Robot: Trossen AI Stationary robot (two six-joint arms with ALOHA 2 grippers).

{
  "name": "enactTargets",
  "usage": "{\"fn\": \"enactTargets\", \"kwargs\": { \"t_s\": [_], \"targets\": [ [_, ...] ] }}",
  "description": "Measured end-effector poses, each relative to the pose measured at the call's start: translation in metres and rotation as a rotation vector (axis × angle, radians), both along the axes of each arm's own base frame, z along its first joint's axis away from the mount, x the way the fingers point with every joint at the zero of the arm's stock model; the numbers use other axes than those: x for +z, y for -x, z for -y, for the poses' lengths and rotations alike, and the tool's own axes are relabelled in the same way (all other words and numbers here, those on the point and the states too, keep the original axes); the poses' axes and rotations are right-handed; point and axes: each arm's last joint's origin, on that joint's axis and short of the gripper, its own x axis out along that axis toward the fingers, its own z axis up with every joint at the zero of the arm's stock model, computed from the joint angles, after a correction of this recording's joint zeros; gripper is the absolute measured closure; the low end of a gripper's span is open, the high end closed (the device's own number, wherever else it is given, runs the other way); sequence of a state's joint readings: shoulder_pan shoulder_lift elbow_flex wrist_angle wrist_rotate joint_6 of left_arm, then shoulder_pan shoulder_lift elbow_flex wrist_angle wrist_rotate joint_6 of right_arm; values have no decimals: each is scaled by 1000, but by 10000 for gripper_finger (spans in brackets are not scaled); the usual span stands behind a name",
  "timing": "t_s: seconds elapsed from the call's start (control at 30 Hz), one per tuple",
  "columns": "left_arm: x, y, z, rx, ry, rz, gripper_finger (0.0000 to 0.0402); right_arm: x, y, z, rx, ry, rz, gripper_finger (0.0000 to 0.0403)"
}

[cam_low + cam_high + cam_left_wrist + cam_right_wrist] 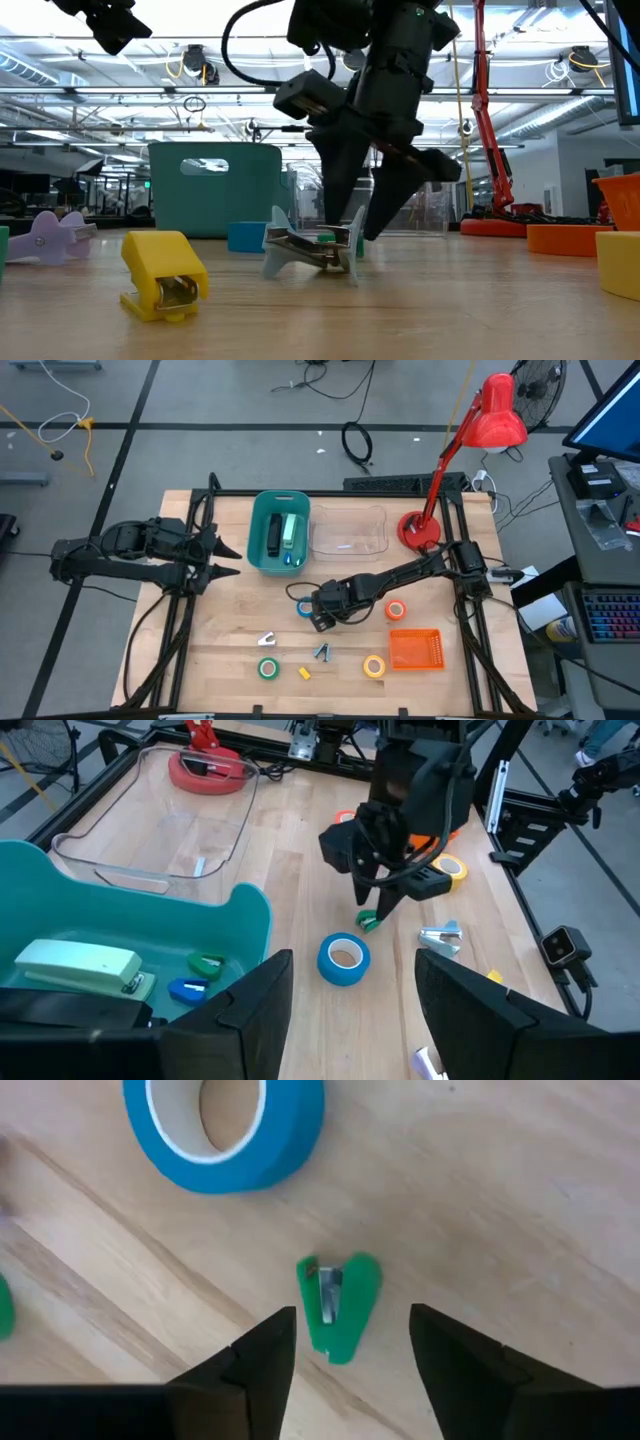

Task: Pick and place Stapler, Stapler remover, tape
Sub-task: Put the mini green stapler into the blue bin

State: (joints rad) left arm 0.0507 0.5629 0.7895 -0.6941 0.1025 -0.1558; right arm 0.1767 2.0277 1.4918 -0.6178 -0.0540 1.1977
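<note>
A small green staple remover [338, 1308] lies flat on the wooden table, next to a blue tape roll [290, 1140] that lies on its side. My right gripper [350, 1345] hangs open just over the remover, pointing steeply down, one finger on each side and touching nothing; the high view shows it at mid-table [318, 618]. A black stapler [273, 532] and a pale green stapler [80, 965] lie in the teal bin [262, 555]. My left gripper [355, 1010] waits open by the table's left edge, beside the bin.
Orange tape [396, 610], yellow tape [374, 666] and green tape [267, 669] lie on the near half, with white [267, 641], grey [321, 652] and yellow [304, 673] staple removers. An orange basket [414, 649] stands near right, a clear tub [348, 530] and red lamp [420, 530] at the back.
</note>
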Motion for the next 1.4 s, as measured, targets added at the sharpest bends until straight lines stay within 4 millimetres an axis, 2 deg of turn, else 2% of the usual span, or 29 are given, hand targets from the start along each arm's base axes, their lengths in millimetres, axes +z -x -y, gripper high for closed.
{"fn": "enactTargets", "kwargs": {
  "t_s": [0.57,0.9,1.07,1.4],
  "targets": [
    [0,0,-2,52,-31,3,188,0,-2,-6,-4,-14,42,179],
    [1,0,-2,55,-25,6,188,-31,10,-5,-58,-89,93,176],
    [1,-1,-2,56,-24,10,188,-40,16,-5,-54,-93,65,185],
    [1,-1,-2,62,-27,15,188,-40,17,-6,-5,-112,57,218]
  ]
}}
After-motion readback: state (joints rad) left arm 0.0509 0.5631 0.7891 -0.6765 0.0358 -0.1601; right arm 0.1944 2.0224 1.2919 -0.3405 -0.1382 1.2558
